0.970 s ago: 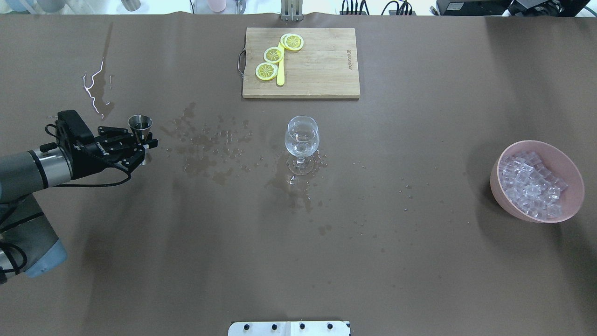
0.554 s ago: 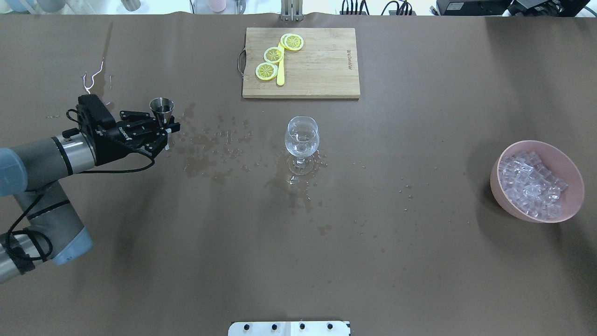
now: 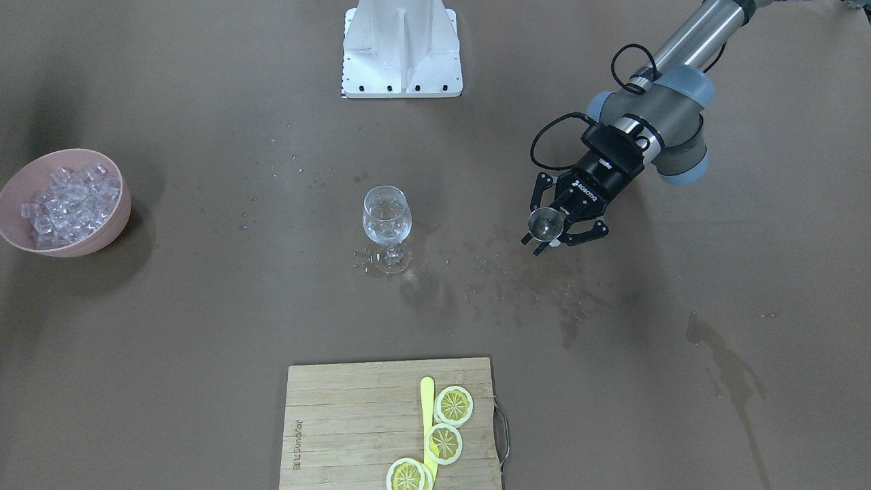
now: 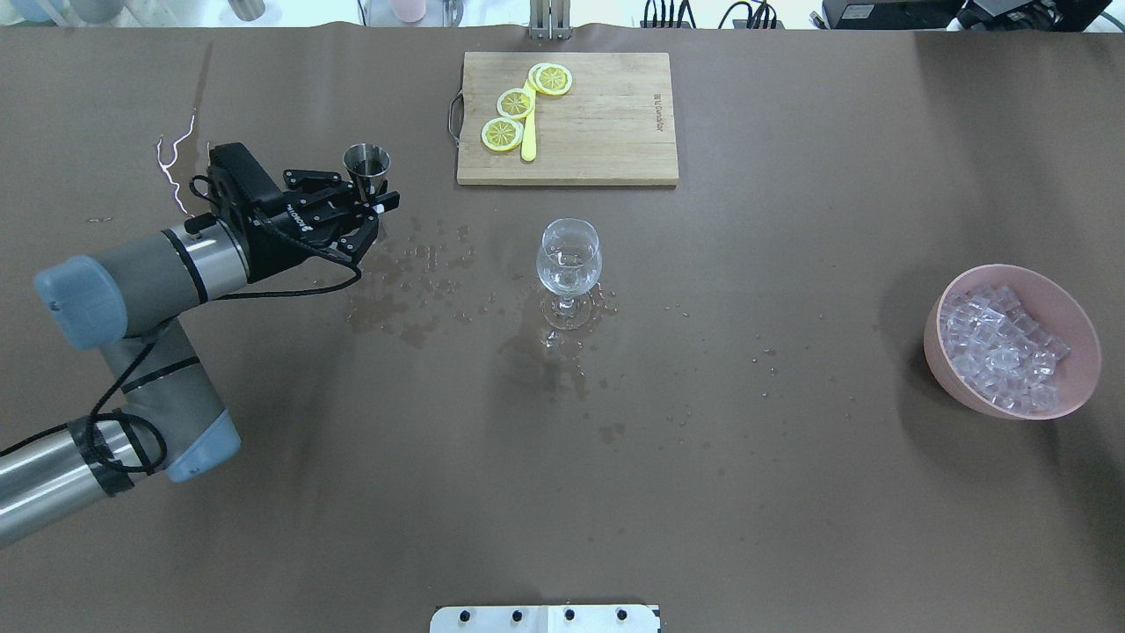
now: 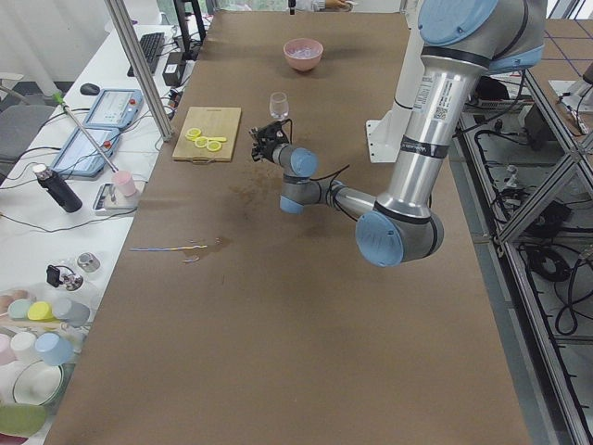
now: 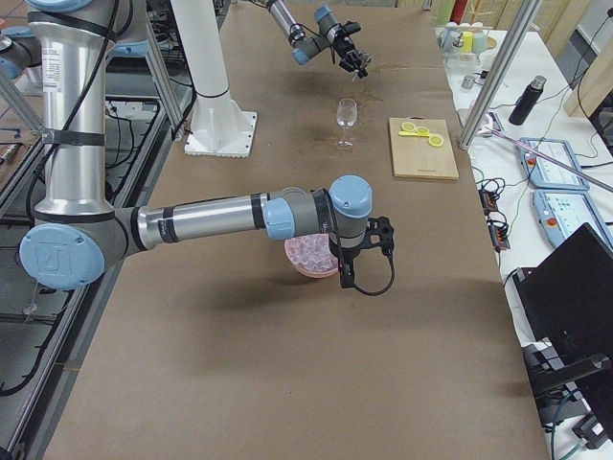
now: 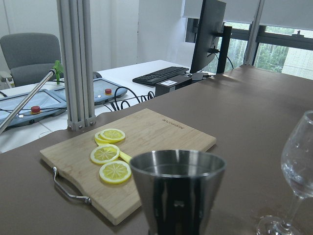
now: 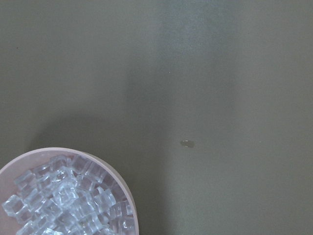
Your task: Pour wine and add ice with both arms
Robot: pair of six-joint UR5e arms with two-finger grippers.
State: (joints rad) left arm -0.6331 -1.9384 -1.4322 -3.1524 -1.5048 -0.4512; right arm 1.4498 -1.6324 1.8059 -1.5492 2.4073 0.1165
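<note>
My left gripper is shut on a small steel jigger and holds it upright above the table, left of the wine glass. The jigger shows at the lower middle of the left wrist view; wine inside it is hard to make out. The glass stands upright at the table's middle on a wet patch. A pink bowl of ice cubes sits at the far right. The right gripper hangs over that bowl and shows only in the exterior right view, where it is open. The right wrist view shows ice below.
A wooden cutting board with lemon slices and a yellow knife lies beyond the glass. Water spots cover the table between jigger and glass. The white pedestal stands at the robot's side of the table.
The left arm has carried the jigger right and away from the robot, closer to the cutting board and the glass. The jigger stays upright. Glass and bowl have not moved.
</note>
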